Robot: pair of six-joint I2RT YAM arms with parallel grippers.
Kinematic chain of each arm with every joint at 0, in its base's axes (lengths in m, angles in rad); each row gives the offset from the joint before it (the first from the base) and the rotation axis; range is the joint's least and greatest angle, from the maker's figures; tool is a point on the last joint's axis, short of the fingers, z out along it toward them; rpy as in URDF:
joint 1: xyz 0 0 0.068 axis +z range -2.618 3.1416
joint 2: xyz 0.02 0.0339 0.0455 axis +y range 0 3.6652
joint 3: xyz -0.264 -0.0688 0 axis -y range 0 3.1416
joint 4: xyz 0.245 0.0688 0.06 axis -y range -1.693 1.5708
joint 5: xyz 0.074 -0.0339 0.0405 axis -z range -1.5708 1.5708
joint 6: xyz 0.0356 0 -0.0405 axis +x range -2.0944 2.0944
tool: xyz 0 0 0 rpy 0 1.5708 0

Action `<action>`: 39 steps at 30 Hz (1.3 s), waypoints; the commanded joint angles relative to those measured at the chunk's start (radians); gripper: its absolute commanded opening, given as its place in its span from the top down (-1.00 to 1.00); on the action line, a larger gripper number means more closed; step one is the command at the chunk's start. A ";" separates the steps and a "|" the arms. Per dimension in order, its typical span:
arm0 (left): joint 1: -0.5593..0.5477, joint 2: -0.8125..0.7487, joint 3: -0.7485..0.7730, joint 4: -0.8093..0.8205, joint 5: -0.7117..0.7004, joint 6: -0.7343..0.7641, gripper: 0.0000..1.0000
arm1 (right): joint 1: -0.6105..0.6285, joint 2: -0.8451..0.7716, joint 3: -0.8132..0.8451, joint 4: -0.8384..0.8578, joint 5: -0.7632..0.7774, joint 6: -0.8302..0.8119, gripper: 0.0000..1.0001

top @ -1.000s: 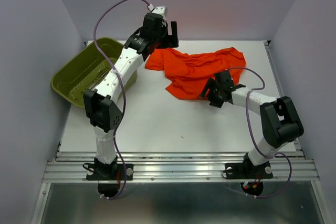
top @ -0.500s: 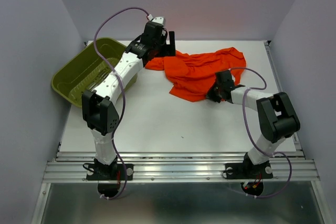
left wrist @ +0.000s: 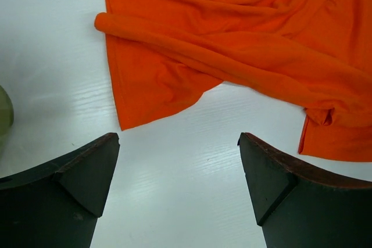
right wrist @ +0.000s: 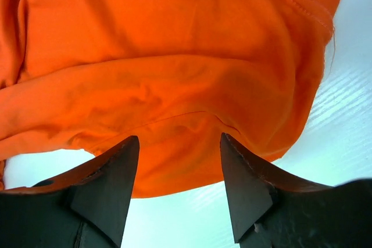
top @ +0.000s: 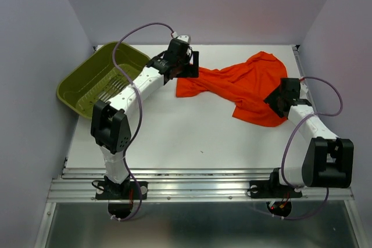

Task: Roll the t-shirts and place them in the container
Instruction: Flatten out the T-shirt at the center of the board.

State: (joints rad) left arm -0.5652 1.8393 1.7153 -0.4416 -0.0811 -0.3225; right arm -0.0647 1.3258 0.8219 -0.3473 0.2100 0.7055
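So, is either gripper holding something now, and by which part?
The left gripper is open and empty. An edge of the bright orange-red cloth t-shirt lies beneath the right gripper's parted fingers; they do not pinch it.

t-shirt (left wrist: 232,56) cut off by left wrist view's top and right edges, basket (left wrist: 4,114) a mere sliver

A white table (top: 174,126) lies under the left gripper (top: 193,65) and the right gripper (top: 274,98), with a soft sheen on its faintly grained top below the left one. Plain pale lilac-grey walls close it in: a back wall (top: 203,4) beyond the left gripper, a left wall (top: 29,56) outward of it, and a right wall (top: 349,39) just outward of the right gripper. Well nearer than both runs an aluminium rail (top: 197,187), with a grey metal sheet (top: 197,225) below.
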 commanded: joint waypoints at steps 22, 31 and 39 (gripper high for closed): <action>0.108 0.373 0.272 0.007 -0.158 -0.323 -0.55 | -0.001 -0.088 0.082 -0.076 -0.083 -0.112 -0.28; 0.122 0.391 0.231 0.087 -0.143 -0.515 -0.38 | -0.001 -0.089 0.080 -0.076 -0.107 -0.118 -0.28; 0.123 0.425 0.239 0.124 -0.132 -0.540 -0.36 | -0.001 -0.080 0.080 -0.076 -0.119 -0.121 -0.28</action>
State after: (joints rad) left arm -0.4412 2.2517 1.9255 -0.3515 -0.2108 -0.8284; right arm -0.0647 1.2644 0.8764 -0.4202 0.1051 0.6022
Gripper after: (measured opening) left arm 0.687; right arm 0.641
